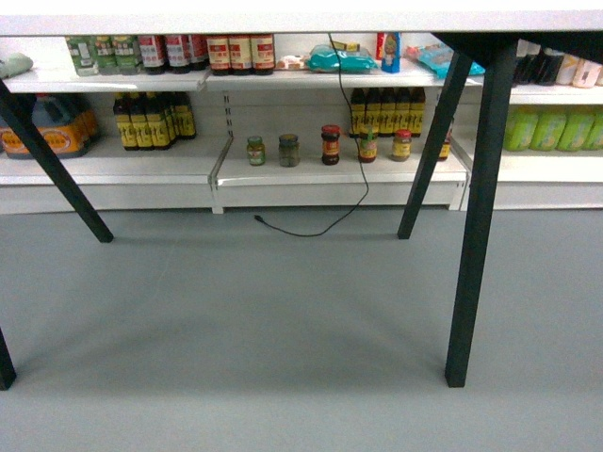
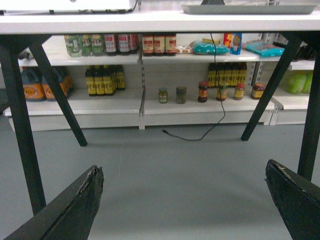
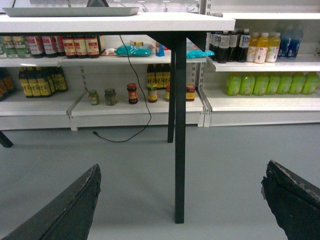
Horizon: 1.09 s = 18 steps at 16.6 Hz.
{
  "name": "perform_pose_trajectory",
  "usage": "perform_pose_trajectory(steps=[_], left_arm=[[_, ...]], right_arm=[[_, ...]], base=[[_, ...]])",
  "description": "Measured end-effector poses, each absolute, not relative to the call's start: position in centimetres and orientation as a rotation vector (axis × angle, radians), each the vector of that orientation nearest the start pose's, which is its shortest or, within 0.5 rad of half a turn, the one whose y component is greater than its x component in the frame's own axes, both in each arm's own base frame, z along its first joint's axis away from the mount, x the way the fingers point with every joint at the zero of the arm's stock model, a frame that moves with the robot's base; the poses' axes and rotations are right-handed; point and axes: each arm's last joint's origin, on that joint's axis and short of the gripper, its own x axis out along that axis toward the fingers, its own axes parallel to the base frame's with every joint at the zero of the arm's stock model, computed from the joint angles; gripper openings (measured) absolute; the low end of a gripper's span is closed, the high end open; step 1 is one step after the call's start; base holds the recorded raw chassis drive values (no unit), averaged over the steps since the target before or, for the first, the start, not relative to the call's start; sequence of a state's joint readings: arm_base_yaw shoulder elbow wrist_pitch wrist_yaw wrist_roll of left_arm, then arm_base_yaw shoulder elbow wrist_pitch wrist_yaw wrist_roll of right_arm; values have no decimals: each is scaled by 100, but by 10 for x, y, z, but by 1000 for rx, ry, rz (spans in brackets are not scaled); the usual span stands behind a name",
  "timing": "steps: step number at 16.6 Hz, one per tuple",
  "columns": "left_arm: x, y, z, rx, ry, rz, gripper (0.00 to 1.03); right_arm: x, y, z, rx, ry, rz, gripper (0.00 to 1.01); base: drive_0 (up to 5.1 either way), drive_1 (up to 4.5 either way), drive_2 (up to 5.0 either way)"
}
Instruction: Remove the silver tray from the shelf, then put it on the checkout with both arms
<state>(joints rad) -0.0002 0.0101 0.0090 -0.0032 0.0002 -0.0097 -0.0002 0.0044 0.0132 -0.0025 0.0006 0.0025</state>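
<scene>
The silver tray (image 2: pixel 250 8) lies flat on the white checkout (image 2: pixel 150 23) tabletop, seen edge-on at the top right of the left wrist view. In the right wrist view the tray (image 3: pixel 70 11) sits at the top left on the checkout (image 3: pixel 165 22). A dark scanner base (image 3: pixel 97 3) stands on or just behind the tray. My left gripper (image 2: pixel 184 169) is open, low, below the tabletop, holding nothing. My right gripper (image 3: pixel 182 167) is open and empty too, facing a table leg. The head view shows the checkout (image 1: pixel 283 21) underside and the shelf (image 1: pixel 330 174), but neither gripper.
Dark slanted table legs (image 1: pixel 480 217) (image 2: pixel 22 135) (image 3: pixel 180 125) stand on the grey floor. A black cable (image 1: pixel 353 141) hangs from the tabletop and trails across the floor. The shelf boards carry sauce bottles (image 1: pixel 151 121), jars (image 1: pixel 330 144) and green drink bottles (image 3: pixel 270 83).
</scene>
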Motion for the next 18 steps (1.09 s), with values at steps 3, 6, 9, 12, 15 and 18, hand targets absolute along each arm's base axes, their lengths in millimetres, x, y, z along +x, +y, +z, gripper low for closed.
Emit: perform_pose_trajectory(steps=[3,6,9,12,15,18], left_arm=[[98,0,165,-10,4,0,98],[98,0,165,-10,9,0,98],[98,0,165,-10,7,0,98],[98,0,165,-10,7,0,98],[98,0,165,-10,6,0,98],[98,0,165,-10,6,0,98]], right_arm=[[97,0,167,2,-6,0,98],[97,0,167,2,-1,-1,98],[97,0,167,1,-4,0,98],[97,0,167,1,-4,0,98],[97,0,167,1,-4,0,98],[97,0,167,1,-4,0,98]], base=[[0,0,0],[0,0,0],[0,0,0],[0,0,0],[0,0,0],[0,0,0]])
